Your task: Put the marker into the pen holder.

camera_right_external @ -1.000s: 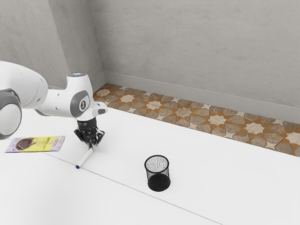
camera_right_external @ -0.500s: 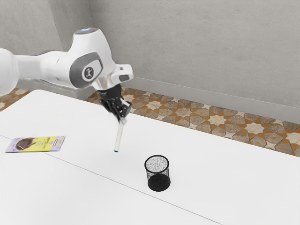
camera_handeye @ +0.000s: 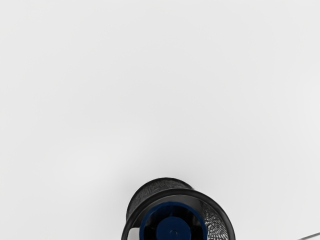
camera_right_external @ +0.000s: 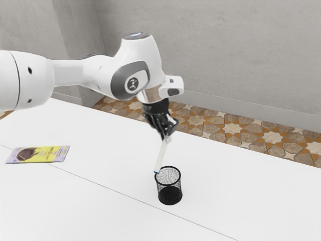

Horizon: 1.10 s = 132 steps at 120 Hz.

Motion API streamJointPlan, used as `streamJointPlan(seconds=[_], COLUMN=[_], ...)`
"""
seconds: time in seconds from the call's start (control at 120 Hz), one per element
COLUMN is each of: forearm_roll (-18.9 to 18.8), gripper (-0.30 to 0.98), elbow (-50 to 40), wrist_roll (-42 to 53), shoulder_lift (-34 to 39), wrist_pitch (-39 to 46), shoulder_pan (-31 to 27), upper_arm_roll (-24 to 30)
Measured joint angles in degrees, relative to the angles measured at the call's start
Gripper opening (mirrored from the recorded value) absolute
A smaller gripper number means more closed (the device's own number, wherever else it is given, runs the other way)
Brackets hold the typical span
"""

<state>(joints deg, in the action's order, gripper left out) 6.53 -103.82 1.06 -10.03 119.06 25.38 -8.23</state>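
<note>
My black gripper (camera_right_external: pixel 167 136) is shut on the upper end of the white marker (camera_right_external: pixel 161 155), which hangs slightly tilted with its blue tip downward. That tip appears at the left part of the rim of the black mesh pen holder (camera_right_external: pixel 170 195) in the exterior view; whether it is above or inside the rim I cannot tell. The wrist view has the marker's blue end (camera_handeye: pixel 173 227) large and close, overlapping the round opening of the pen holder (camera_handeye: pixel 227 220). The holder stands upright on the table.
A yellow and purple packet (camera_right_external: pixel 39 154) lies flat on the white table (camera_right_external: pixel 100 206), toward the exterior view's left, well away from the holder. A thin seam line crosses the tabletop.
The gripper has lifted the marker off the table and carried it toward the exterior view's right, to the pen holder. The marker now hangs steeper. Holder and packet have stayed put.
</note>
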Motion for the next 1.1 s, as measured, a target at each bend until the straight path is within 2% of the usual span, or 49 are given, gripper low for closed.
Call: streamJointPlan(seconds=[0.2, 0.617, 0.8, 0.858, 0.933, 1.008, 1.1], forearm_roll=[0.6, 1.8, 3.0, 2.6, -1.1, -3.5, -8.5], gripper=[-0.07, -0.06, 0.33, 0.41, 0.49, 0.55, 0.6], elbow=[4.9, 2.7, 3.0, 3.9, 4.6, 6.6, 11.2], wrist_roll=[-0.4, -0.9, 1.0, 1.3, 1.1, 0.5, -0.2], shoulder_lift=[-5.1, -7.8, -6.6, -2.3, 6.4, 9.6, 10.8], wrist_pitch=[0.9, 2.2, 1.7, -2.3, -11.4, -18.2, -25.7], shoulder_pan=[-0.1, -0.1, -0.3, -0.3, -8.4, -18.5, -31.8], upper_arm_roll=[1.1, 1.3, 0.9, -2.4, -1.0, 1.5, 5.3])
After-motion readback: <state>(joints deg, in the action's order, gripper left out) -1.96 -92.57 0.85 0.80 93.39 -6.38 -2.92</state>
